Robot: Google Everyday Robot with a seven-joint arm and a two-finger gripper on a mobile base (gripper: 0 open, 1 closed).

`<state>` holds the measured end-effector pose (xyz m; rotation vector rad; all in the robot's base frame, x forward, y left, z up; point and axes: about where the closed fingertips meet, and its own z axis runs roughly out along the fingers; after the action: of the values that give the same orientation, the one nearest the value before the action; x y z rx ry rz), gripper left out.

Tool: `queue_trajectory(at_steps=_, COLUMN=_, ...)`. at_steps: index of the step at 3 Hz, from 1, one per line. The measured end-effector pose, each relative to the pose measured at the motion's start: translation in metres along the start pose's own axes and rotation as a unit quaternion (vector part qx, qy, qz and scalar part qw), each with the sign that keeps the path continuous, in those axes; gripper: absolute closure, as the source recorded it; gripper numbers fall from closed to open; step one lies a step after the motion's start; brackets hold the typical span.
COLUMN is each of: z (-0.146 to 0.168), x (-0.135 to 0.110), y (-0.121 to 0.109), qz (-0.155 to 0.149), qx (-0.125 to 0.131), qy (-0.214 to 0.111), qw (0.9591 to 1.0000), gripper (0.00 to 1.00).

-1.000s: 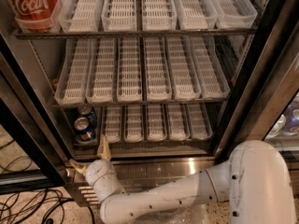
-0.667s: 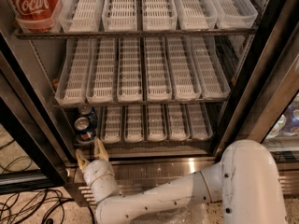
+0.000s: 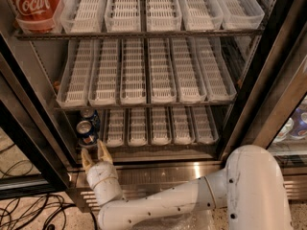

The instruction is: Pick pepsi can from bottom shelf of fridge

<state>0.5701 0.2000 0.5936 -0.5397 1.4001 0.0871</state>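
The pepsi can (image 3: 87,132), blue with a silver top, stands at the left end of the bottom shelf (image 3: 158,128) of the fridge (image 3: 43,104). A second blue can (image 3: 89,115) stands just behind it. My gripper (image 3: 95,155) is at the steel sill right below the front can, its two tan fingers (image 3: 104,152) pointing up and spread apart, empty. The fingertips are just short of the can's base. My white arm (image 3: 192,202) reaches in from the lower right.
A red Coca-Cola can (image 3: 32,5) stands on the top rack at the left. Whitish slatted lanes (image 3: 153,71) fill the middle rack. Black door frames (image 3: 268,75) flank the opening. Black cables (image 3: 29,212) lie on the floor at lower left.
My gripper has barely moved at the sill and is still under the front pepsi can. The cans have not moved.
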Motion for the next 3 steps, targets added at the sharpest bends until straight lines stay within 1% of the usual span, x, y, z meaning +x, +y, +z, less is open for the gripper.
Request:
queue_trajectory(at_steps=1, z=0.005, x=-0.006, y=0.002, qz=0.009, qx=0.006, qy=-0.014, qw=0.9998, gripper=0.35)
queue_trajectory(at_steps=2, z=0.012, x=-0.013, y=0.005, qz=0.017, qx=0.012, qy=-0.029, qw=0.9994, gripper=0.19)
queue_trajectory(at_steps=3, z=0.018, x=-0.017, y=0.009, qz=0.030, qx=0.021, qy=-0.036, qw=0.9987, gripper=0.21)
